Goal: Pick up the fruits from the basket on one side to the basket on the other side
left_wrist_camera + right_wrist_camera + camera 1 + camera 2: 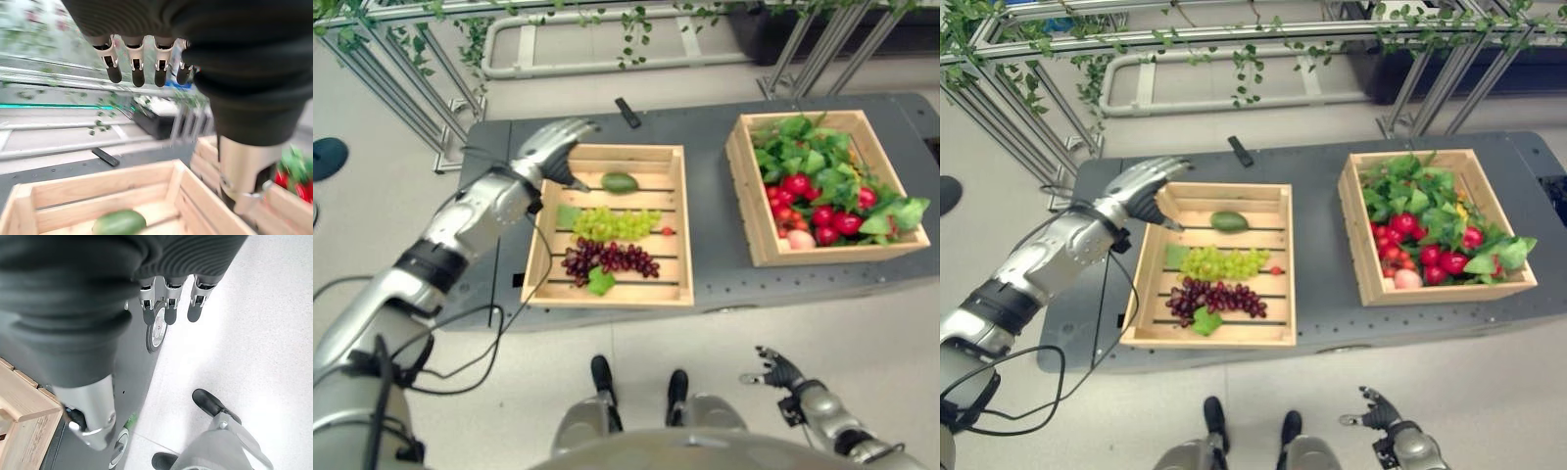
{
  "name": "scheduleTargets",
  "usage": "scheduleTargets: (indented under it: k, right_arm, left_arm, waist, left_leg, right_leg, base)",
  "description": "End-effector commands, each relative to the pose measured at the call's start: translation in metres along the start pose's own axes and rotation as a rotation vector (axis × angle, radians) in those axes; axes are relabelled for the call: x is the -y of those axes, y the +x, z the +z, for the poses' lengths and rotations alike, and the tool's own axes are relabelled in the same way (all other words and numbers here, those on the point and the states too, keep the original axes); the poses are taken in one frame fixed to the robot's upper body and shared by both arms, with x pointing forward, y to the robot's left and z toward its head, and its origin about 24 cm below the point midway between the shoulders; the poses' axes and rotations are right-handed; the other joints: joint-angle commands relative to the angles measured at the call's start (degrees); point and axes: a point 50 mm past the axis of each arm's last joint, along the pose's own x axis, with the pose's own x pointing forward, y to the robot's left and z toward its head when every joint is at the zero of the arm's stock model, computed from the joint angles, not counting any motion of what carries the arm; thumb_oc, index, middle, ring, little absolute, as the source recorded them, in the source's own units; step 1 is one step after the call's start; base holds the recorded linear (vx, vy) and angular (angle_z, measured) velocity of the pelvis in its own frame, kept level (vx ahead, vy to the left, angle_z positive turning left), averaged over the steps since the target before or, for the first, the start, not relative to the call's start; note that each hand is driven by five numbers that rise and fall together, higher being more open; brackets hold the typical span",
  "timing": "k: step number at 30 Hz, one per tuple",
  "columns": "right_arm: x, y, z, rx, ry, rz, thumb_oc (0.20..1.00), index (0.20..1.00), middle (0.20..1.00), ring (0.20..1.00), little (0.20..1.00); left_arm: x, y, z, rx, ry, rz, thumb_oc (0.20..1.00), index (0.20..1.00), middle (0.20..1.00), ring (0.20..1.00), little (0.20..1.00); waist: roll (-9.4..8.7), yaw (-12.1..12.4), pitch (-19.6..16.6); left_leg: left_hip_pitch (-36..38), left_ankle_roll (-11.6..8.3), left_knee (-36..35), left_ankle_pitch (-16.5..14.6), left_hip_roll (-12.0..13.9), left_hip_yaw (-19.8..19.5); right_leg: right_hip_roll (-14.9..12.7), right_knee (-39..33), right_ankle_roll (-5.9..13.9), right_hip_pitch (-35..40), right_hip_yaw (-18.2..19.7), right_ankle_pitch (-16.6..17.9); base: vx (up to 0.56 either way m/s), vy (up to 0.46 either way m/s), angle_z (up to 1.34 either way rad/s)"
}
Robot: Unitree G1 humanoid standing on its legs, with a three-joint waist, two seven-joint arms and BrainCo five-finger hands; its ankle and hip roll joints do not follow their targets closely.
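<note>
Fruits lie in two wooden crates on the grey bench (705, 196). In the left crate (612, 284), a green mango (619, 182) sits nearest its far wall, green grapes (612, 224) on the middle slats, dark purple grapes (607, 258) toward its near wall. The right crate (822, 250), well apart from the left crate, holds red fruits (818, 211) under green leaves (one pale fruit at its near wall). The left hand (551, 149) hovers over the left crate's far left corner, fingers loosely extended, holding nothing. The right hand (773, 369) hangs low, off the bench and nearer than the right crate, fingers spread and empty. A small black object (627, 112) lies beyond the left crate.
</note>
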Motion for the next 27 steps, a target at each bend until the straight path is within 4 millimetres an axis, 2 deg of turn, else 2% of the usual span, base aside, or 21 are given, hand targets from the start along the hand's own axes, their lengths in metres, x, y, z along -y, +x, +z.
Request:
scheduleTargets:
  k: [1,4,5,8,13,17,24,27]
  right_arm:
    - [0.016,0.001,0.012,0.031,-0.065,-0.035,1.0,1.0,1.0,1.0,1.0]
    - [0.016,0.002,0.014,0.037,-0.06,-0.04,1.0,1.0,1.0,1.0,1.0]
    - [0.016,0.003,0.017,0.042,-0.058,-0.039,1.0,1.0,1.0,1.0,1.0]
    - [0.017,0.004,0.021,0.054,-0.047,-0.044,1.0,1.0,1.0,1.0,1.0]
    - [0.018,0.005,0.027,0.082,-0.037,-0.048,1.0,1.0,1.0,1.0,1.0]
    - [0.021,0.006,0.042,0.139,-0.036,-0.053,1.0,1.0,1.0,1.0,1.0]
    - [0.03,0.006,0.06,0.202,-0.032,-0.083,1.0,1.0,1.0,1.0,1.0]
    - [0.035,0.005,0.074,0.258,-0.023,-0.097,1.0,1.0,1.0,1.0,1.0]
  left_arm:
    - [-0.046,0.017,-0.002,0.003,0.138,0.057,1.0,1.0,1.0,1.0,1.0]
    - [-0.048,0.02,-0.001,-0.001,0.126,0.05,1.0,1.0,1.0,1.0,1.0]
    - [-0.041,0.023,-0.005,-0.026,0.113,0.022,1.0,1.0,1.0,1.0,1.0]
    - [-0.036,0.028,-0.004,-0.039,0.123,0.008,1.0,1.0,1.0,1.0,1.0]
    - [-0.03,0.026,-0.009,-0.059,0.126,-0.023,1.0,1.0,1.0,1.0,1.0]
    - [-0.015,0.021,-0.017,-0.097,0.127,-0.07,1.0,1.0,1.0,1.0,1.0]
    - [-0.008,0.019,-0.027,-0.161,0.121,-0.081,1.0,1.0,1.0,1.0,1.0]
    - [-0.009,0.018,-0.033,-0.194,0.121,-0.078,1.0,1.0,1.0,1.0,1.0]
  waist:
    - [-0.45,-0.4,1.7]
    - [-0.47,-0.5,2.6]
    - [-0.75,-0.7,3.4]
    - [-1.16,-0.9,4.3]
    - [-1.45,-1.1,5.3]
    - [-2.07,-1.3,7.2]
    - [-2.79,-1.8,9.8]
    - [-3.18,-2.3,11.5]
  left_leg:
    - [-0.6,-0.25,6.7,-7.9,-1.6,0.2]
    - [-1.7,-0.16,7.4,-7.9,-1.7,0.0]
    - [-2.8,-0.08,8.4,-8.0,-1.6,0.0]
    - [-4.7,0.02,9.8,-8.3,-1.6,-0.1]
    - [-6.7,0.13,11.3,-8.7,-1.5,0.2]
    - [-9.5,0.31,13.5,-9.1,-0.9,1.0]
    - [-13.9,0.41,16.4,-9.2,-0.1,1.0]
    - [-16.9,0.5,18.3,-9.5,0.5,1.2]
  right_leg:
    - [-0.4,1.7,4.11,-6.5,1.1,4.1]
    - [-0.5,2.4,4.1,-7.6,1.2,4.1]
    - [-0.7,2.9,4.08,-8.6,1.6,4.3]
    - [-0.8,3.5,4.07,-10.2,1.9,4.5]
    - [-1.0,4.5,3.98,-12.2,2.4,4.7]
    - [-0.9,5.4,3.68,-15.0,3.3,5.0]
    - [-1.2,7.1,3.36,-19.1,3.5,5.4]
    - [-1.3,7.9,3.29,-21.8,3.7,5.7]
  base:
    - [-0.05,-0.001,-0.15]
    - [-0.06,-0.001,-0.13]
    - [-0.03,-0.002,-0.1]
    - [-0.04,-0.012,-0.03]
    - [-0.02,-0.003,-0.02]
    - [-0.05,-0.007,-0.03]
    - [-0.06,-0.028,-0.06]
    - [-0.08,-0.025,0.0]
